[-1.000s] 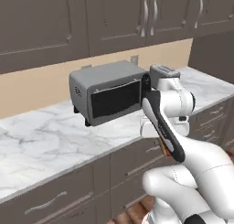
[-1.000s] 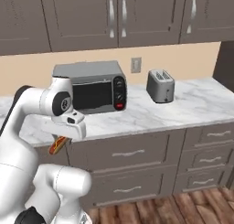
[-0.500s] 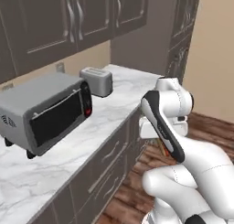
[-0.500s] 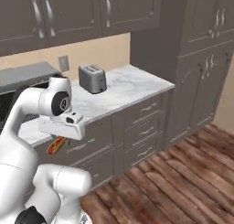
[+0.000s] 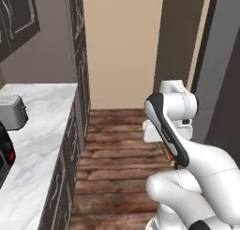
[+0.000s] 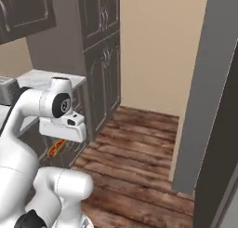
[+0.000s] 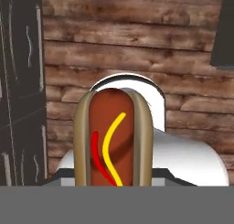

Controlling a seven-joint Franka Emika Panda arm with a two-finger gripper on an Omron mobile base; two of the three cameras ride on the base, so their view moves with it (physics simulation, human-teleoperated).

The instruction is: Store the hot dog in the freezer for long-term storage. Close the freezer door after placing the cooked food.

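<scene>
Gripping hot dog [image 7: 114, 138] in tool [image 6: 57, 147]

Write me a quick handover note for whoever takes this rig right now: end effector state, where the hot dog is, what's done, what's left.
End effector: shut on the hot dog, held low beside the robot's body above the wood floor.
Hot dog: bun and sausage intact, lying crosswise in the end effector.
Done: hot dog picked up.
Left: reach the freezer, put the hot dog on a shelf, close the freezer door.
</scene>
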